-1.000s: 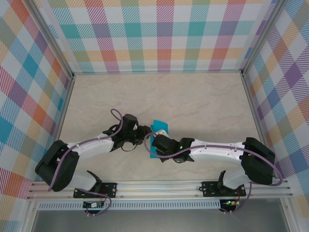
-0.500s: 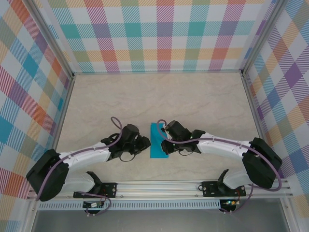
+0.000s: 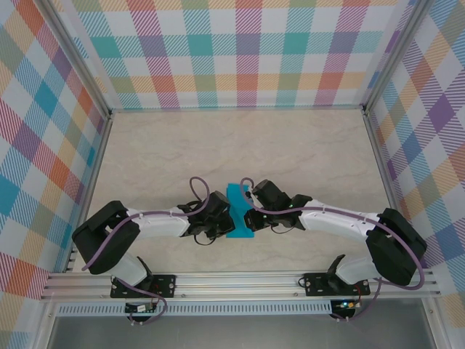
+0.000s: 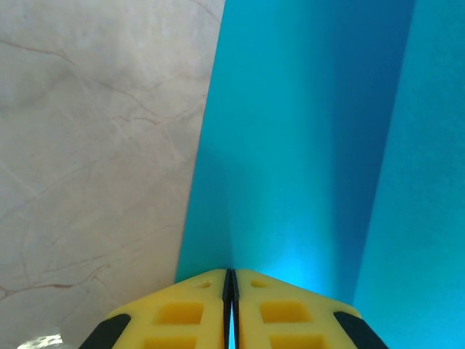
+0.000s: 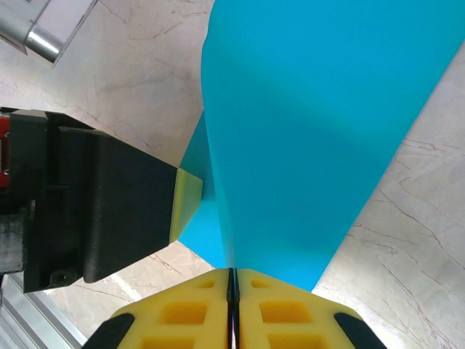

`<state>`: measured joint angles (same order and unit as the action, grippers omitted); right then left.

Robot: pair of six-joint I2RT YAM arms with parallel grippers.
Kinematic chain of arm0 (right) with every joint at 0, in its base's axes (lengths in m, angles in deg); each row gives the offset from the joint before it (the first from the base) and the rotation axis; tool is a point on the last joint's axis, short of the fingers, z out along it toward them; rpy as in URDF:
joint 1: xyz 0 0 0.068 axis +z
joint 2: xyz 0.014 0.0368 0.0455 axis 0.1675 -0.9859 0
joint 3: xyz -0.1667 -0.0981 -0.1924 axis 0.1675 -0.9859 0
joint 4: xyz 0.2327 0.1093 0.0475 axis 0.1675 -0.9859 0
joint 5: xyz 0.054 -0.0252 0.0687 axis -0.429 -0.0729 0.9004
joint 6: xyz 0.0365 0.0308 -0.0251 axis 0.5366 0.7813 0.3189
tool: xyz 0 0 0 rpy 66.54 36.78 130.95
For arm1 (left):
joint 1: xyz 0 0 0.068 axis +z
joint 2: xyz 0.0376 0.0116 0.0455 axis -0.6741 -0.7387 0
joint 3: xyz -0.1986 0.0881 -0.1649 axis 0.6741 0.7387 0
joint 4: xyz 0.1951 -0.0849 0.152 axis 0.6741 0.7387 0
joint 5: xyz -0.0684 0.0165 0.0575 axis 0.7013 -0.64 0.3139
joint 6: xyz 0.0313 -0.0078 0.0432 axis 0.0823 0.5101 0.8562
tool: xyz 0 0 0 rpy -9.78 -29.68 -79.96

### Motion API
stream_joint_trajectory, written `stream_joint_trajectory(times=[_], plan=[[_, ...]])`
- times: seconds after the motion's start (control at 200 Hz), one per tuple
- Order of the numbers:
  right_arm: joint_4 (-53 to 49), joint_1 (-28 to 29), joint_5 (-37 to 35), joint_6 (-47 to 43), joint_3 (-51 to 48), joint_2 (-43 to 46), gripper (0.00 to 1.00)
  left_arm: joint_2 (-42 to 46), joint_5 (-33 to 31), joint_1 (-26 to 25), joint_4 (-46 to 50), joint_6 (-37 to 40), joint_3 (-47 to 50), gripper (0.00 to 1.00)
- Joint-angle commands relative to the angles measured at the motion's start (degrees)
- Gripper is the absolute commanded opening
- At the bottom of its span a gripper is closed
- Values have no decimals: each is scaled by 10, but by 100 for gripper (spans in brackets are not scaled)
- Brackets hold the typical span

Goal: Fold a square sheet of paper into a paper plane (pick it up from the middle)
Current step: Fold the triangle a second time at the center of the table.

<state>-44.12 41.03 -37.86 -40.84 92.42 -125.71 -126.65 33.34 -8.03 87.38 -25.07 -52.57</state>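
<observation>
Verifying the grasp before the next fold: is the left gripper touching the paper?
Touching. In the left wrist view the left gripper has its yellow fingers shut together, and the teal paper runs straight into the seam between them.

Left fingers (image 4: 182, 314) and right fingers (image 5: 182, 314) pinched shut — tips facing, close together.

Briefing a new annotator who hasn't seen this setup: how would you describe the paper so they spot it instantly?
On the beige marbled table, look toward the near edge, where the two arms meet. Gripped by both the left tool and the right tool is the sheet of paper, the scene's one plain teal-blue thing, folded narrow.
</observation>
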Motion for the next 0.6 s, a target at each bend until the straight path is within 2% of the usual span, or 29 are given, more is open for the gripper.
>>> stream_joint_trajectory(times=[0.0,0.265,0.39,0.6], plan=[[8,-2,1,7,-3,10,11,-11,-41,-8,62,-4,-17,11],[23,-1,36,11,11,-5,12,-1,-114,-7,192,27,-48,10],[37,-2,51,16,22,-20,12,10,-123,-7,199,42,-55,11],[16,-4,23,7,55,-59,12,12,-123,-7,201,59,-63,13]])
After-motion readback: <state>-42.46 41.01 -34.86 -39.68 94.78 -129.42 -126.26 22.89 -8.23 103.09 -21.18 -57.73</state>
